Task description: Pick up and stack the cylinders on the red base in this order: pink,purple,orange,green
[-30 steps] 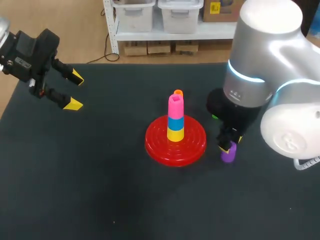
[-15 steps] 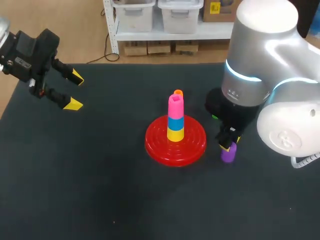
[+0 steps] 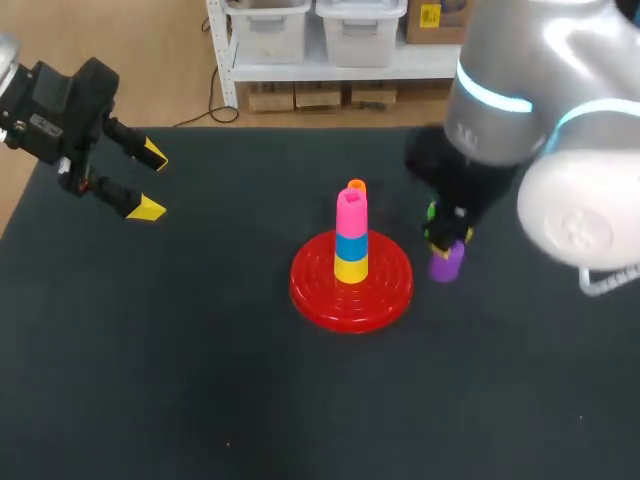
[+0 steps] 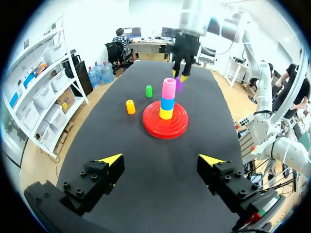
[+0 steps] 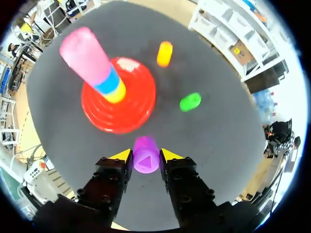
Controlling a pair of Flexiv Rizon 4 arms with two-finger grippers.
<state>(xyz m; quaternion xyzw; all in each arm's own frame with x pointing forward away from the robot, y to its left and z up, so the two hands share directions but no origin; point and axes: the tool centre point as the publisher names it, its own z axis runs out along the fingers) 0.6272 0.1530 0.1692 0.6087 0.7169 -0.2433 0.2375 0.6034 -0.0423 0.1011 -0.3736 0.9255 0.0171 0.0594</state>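
Note:
The red base (image 3: 312, 290) stands mid-table with a post of yellow, blue and pink (image 3: 351, 212) pieces. My right gripper (image 3: 447, 240) is shut on the purple cylinder (image 3: 446, 264), held above the table just right of the base. In the right wrist view the purple cylinder (image 5: 146, 161) sits between both yellow tips of that gripper (image 5: 146, 155). The orange cylinder (image 3: 356, 186) stands behind the base. The green cylinder (image 5: 190, 102) lies beside it, mostly hidden by my arm in the head view. My left gripper (image 3: 148, 180) hangs open at the far left, holding nothing.
In the left wrist view the base (image 4: 178, 127), orange cylinder (image 4: 130, 107) and green cylinder (image 4: 149, 91) lie well ahead of the open left gripper (image 4: 162, 160). Dark tabletop (image 3: 200, 380) spreads around the base on the front and left sides.
My right gripper closed on the purple cylinder, raised it off the table and carried it back and slightly toward the base. The left arm has kept still.

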